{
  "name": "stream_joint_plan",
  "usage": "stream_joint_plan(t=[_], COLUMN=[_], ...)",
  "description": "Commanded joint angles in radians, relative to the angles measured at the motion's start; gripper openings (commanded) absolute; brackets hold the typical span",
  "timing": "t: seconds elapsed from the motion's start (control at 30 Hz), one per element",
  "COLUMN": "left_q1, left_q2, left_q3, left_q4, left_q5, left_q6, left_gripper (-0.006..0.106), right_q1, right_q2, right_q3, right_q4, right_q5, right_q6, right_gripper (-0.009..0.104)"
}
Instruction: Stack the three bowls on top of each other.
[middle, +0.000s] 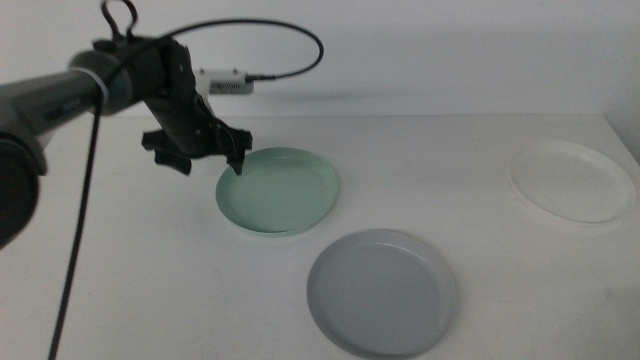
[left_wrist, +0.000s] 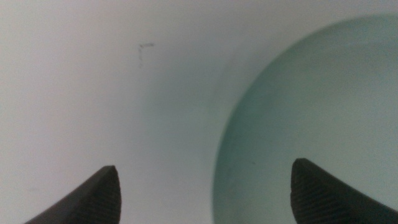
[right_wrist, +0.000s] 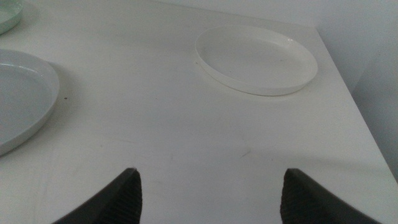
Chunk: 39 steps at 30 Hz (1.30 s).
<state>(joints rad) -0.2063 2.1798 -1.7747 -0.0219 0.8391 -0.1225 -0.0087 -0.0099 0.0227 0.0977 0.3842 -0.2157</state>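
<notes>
The mint green bowl (middle: 278, 190) sits left of the table's centre, the grey bowl (middle: 382, 292) is near the front, and the white bowl (middle: 570, 183) is at the far right. My left gripper (middle: 210, 160) hangs open over the green bowl's left rim. In the left wrist view the gripper (left_wrist: 205, 186) straddles that rim: one jaw is above the green bowl (left_wrist: 311, 93), the other above bare table. My right gripper (right_wrist: 208, 193) is open and holds nothing, out of the middle view. Its wrist view shows the white bowl (right_wrist: 255, 59), the grey bowl (right_wrist: 18, 99) and a sliver of the green bowl (right_wrist: 7, 12).
The white table (middle: 120, 280) ends just beyond the white bowl at its right edge (middle: 625, 135). A black cable (middle: 75, 260) hangs along the left arm, and a loop of it with a white connector (middle: 228, 83) arches behind the arm.
</notes>
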Motion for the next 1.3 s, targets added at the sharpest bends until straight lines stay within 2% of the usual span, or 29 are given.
stream_joint_plan(t=[0.0, 0.13, 0.27, 0.37, 0.53, 0.57, 0.7, 0.9, 1.27], left_q1=[0.0, 0.0, 0.0, 0.0, 0.0, 0.0, 0.0, -0.008, -0.153], left_q2=[-0.034, 0.008, 0.036, 0.045, 0.045, 0.043, -0.005, -0.168, -0.506], left_q3=[-0.032, -0.032, -0.032, -0.032, -0.032, -0.032, -0.032, -0.005, 0.282], left_q4=[-0.027, -0.049, -0.066, -0.075, -0.083, -0.083, -0.05, -0.053, -0.046], left_q5=[-0.044, -0.041, -0.04, -0.04, -0.038, -0.038, -0.029, -0.025, -0.082], left_q6=[-0.013, -0.013, -0.013, -0.013, -0.013, -0.01, -0.007, -0.018, -0.072], left_gripper=[0.089, 0.086, 0.071, 0.05, -0.002, -0.005, -0.005, -0.005, -0.005], right_q1=[-0.006, -0.006, -0.006, -0.006, -0.006, -0.006, -0.006, -0.006, -0.006], right_q2=[-0.027, -0.027, -0.027, -0.027, -0.027, -0.027, -0.027, -0.027, -0.027], right_q3=[-0.002, -0.002, -0.002, -0.002, -0.002, -0.002, -0.002, -0.002, -0.002], right_q4=[-0.011, -0.011, -0.011, -0.011, -0.011, -0.011, -0.011, -0.011, -0.011], right_q5=[-0.074, -0.074, -0.074, -0.074, -0.074, -0.074, -0.074, -0.074, -0.074], right_q6=[-0.009, -0.009, -0.009, -0.009, -0.009, -0.009, -0.009, -0.009, -0.009], right_gripper=[0.059, 0.059, 0.059, 0.059, 0.059, 0.059, 0.059, 0.059, 0.059])
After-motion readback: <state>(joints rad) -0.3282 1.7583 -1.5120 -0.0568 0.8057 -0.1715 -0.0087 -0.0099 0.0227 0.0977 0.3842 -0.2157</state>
